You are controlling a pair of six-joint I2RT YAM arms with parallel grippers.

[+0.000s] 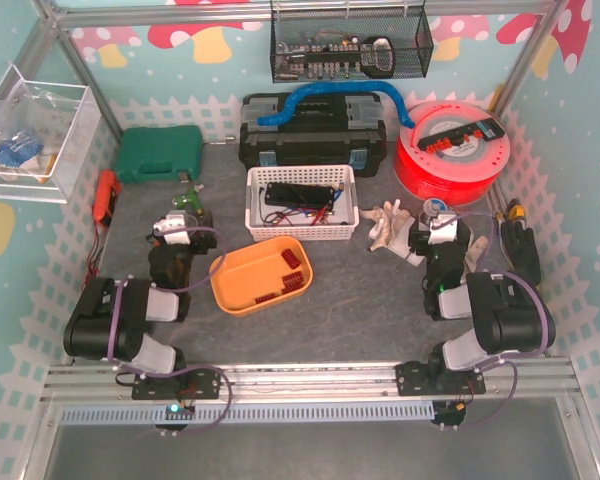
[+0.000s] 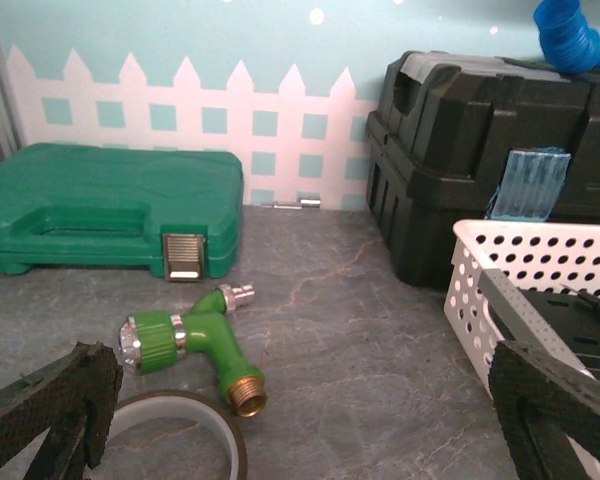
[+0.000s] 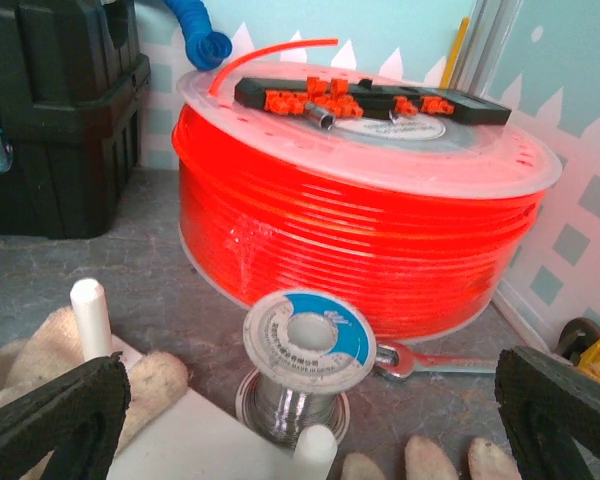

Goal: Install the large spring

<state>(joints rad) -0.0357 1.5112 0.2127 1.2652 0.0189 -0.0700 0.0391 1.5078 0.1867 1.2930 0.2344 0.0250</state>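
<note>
Black foam-faced left fingers stand wide apart and hold nothing. At their 11 o'clock lie a green hose nozzle and, nearer, a tape roll; at 2 o'clock is the white basket.

The right fingers are equally wide and empty. A solder spool stands at 12 o'clock, with the red filament reel beyond it and white gloves at 10 o'clock.

The large spring is among the red coil springs in the top view. It lies in the orange tray, in front of the white basket.

Handling, as a judgement: expect a light, smooth steel coil that flexes sideways and rolls freely. Grip across the coils at mid-length, not at an end loop, so it neither slips nor pivots.
</note>
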